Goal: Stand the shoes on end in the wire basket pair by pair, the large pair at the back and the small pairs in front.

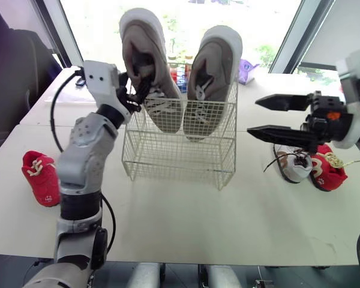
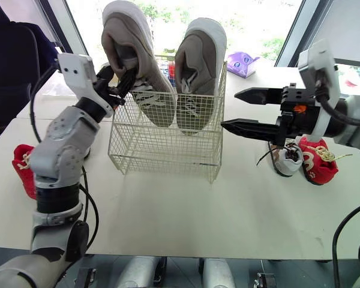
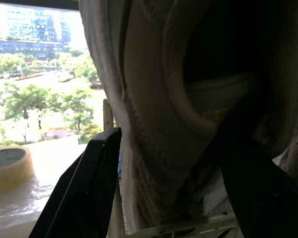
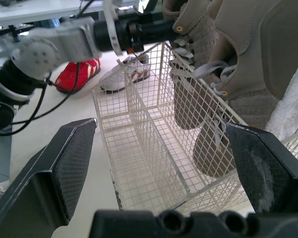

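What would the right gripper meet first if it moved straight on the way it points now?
Probably the side wall of the wire basket facing it, near the rim; the large shoe on that side stands behind. Depth is unclear.

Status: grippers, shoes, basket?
Left gripper part open at left large shoe; right large shoe beside it, both upright at basket back. Right gripper open, right of basket. Small shoes loose on table both sides. Nothing blocking.

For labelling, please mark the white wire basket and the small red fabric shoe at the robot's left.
white wire basket (image 1: 177, 157): left eye view, on its front wall.
small red fabric shoe (image 1: 42, 180): left eye view, on its upper, below the laces.
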